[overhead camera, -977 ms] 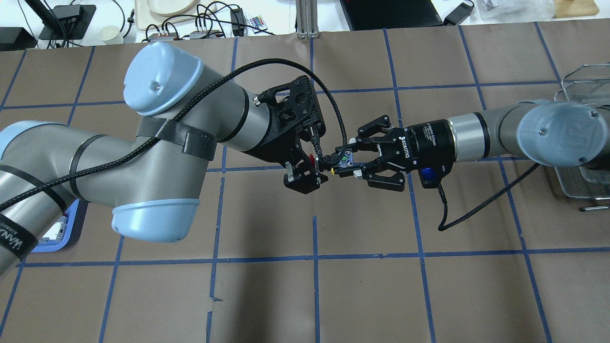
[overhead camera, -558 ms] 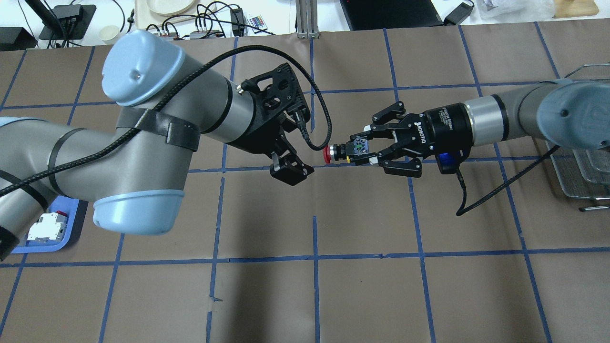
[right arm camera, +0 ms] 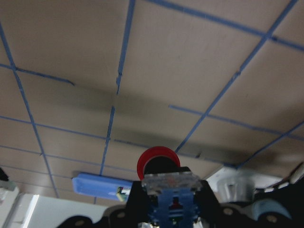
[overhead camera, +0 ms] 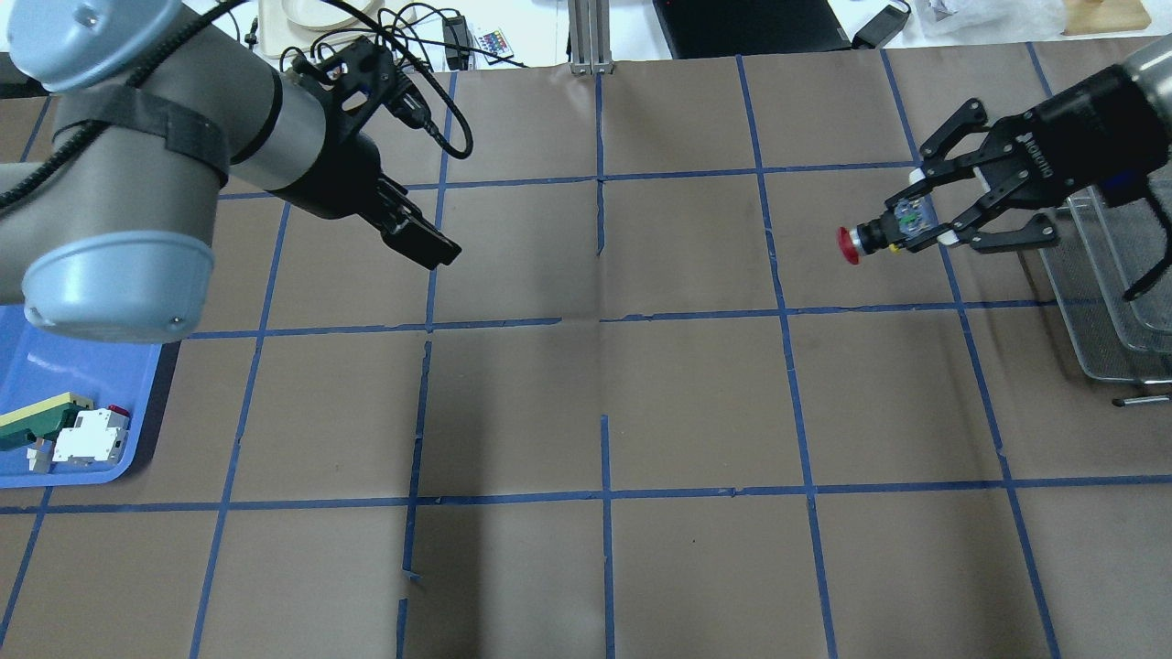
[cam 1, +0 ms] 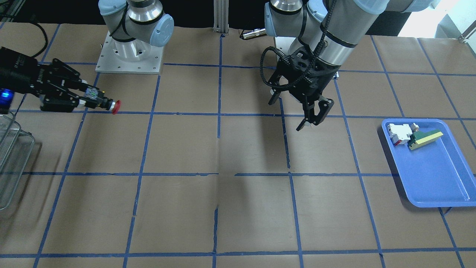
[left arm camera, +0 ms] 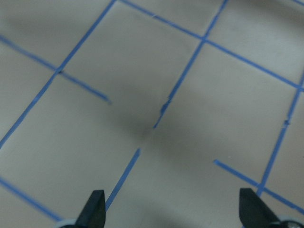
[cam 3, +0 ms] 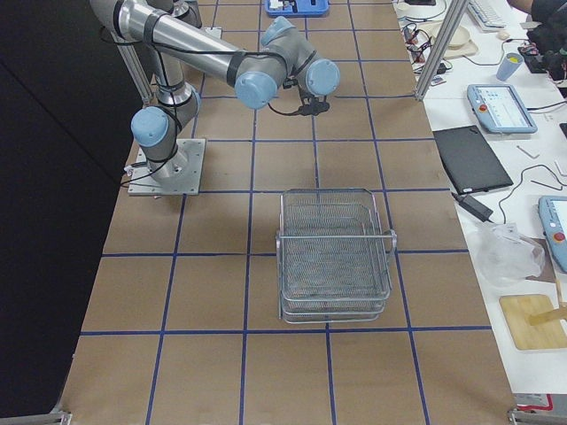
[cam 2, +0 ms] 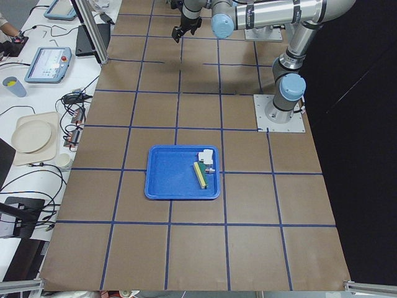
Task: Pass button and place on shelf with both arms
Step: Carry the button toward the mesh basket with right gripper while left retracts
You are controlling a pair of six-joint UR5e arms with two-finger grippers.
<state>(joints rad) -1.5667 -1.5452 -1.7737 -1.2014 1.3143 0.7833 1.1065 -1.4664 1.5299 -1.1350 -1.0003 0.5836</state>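
button (overhead camera: pixel 872 236) — clamped in right gripper (overhead camera: pixel 927 214) | left gripper (left arm camera: pixel 173 211) jaws spread

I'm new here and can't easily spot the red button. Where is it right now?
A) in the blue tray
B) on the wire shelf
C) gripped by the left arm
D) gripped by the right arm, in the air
D: the right gripper is shut on the button and holds it in the air, while the left gripper is open and empty.

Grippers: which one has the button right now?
The right gripper, shut on the button by its base, red cap pointing out. The left gripper is open and empty.
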